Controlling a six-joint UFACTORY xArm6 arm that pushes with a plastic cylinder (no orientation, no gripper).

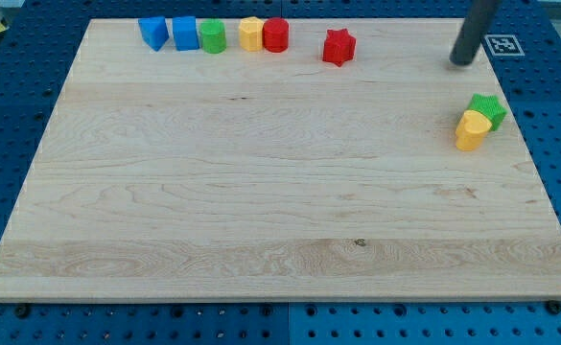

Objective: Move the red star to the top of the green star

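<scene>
The red star (338,46) lies near the view's top edge of the wooden board, right of centre. The green star (489,108) lies at the view's right side, touching a yellow heart-shaped block (472,130) just below and left of it. My tip (463,61) is at the view's top right, well to the right of the red star and a little above and left of the green star. It touches no block.
A row of blocks lines the top edge: a blue block (152,32), a blue cube (185,33), a green cylinder (213,36), a yellow block (250,34), a red cylinder (276,34). The board (261,192) rests on a blue pegboard.
</scene>
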